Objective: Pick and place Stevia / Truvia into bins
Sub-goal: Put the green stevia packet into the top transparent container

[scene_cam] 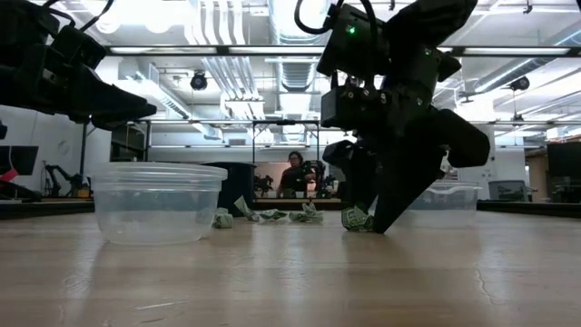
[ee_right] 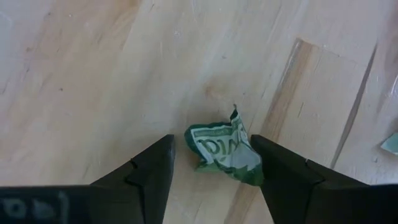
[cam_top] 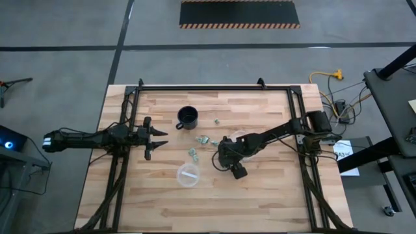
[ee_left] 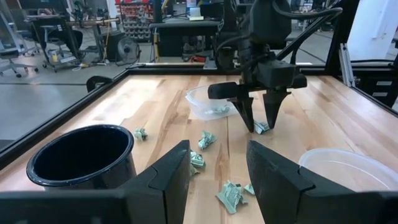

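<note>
My right gripper (ee_right: 211, 155) points steeply down at mid-table, open, its tips at the wood. A crumpled green-and-white Stevia sachet (ee_right: 224, 149) lies on the wood between its fingers, nearer one of them. Several more sachets (cam_top: 203, 139) (ee_left: 205, 138) lie loose on the table between the arms. The round clear bin (cam_top: 188, 175) stands nearer the front edge. A second clear bin (ee_left: 205, 102) stands just behind the right gripper. My left gripper (cam_top: 156, 138) waits open at the left, above the table, holding nothing. My right gripper comes from above, with one finger on either side of the sachet. One finger (ee_right: 280, 174) stands right against the sachet's edge (ee_right: 252, 165); whether it touches I cannot tell. The sachet lies crumpled on the table.
A black mug (cam_top: 188, 117) stands toward the far side, left of centre. A dark metal frame (cam_top: 214, 88) runs along the table's far and side edges. Bare wood lies toward the front edge on both sides of the round bin.
</note>
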### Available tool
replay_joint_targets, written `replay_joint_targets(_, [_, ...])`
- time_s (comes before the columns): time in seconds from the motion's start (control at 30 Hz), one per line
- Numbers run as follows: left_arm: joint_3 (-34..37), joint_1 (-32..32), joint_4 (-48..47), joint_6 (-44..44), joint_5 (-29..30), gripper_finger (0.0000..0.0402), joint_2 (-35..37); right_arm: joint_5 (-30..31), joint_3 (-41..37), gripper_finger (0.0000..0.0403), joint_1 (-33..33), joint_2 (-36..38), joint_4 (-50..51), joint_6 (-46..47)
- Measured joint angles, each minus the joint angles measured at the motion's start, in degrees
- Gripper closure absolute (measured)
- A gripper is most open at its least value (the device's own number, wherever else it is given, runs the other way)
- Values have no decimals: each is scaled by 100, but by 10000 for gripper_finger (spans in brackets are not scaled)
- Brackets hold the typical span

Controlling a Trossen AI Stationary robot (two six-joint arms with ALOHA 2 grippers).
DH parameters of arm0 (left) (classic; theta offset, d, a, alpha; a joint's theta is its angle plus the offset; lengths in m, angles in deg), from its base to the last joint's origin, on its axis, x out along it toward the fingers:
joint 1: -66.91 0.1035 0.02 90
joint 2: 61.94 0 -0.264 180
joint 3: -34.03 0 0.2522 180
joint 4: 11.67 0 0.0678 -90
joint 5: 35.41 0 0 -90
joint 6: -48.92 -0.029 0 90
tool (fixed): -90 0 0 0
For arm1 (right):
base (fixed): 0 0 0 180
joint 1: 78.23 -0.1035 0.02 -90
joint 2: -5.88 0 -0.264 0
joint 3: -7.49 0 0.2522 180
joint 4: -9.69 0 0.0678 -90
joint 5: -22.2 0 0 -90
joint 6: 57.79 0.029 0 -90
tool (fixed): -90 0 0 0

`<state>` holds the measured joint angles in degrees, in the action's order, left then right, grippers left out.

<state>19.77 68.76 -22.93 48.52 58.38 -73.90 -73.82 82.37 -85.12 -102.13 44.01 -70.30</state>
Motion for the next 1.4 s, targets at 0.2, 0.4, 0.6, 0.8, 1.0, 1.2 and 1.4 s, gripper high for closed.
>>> replay_joint_targets(0.2, [1,0,-7,0,0,260,0,-2,5,255,0,-8,-74,11])
replay_joint_targets(0.4, [1,0,0,0,0,260,8,-4,-5,336,0,-11,-129,39])
replay_joint_targets(0.6, [1,0,-3,0,0,260,2,-24,-5,384,4,-11,-131,89])
replay_joint_targets(0.8, [1,0,0,0,0,260,0,-35,-16,388,4,-9,-255,209])
replay_joint_targets(1.0, [1,0,1,0,0,260,6,-2,104,388,50,21,-347,206])
replay_joint_targets(1.2, [1,2,-1,0,0,260,2,-22,-4,389,74,336,-436,190])
replay_joint_targets(1.4, [3,1,-3,0,0,260,0,-46,-595,389,70,953,-1359,193])
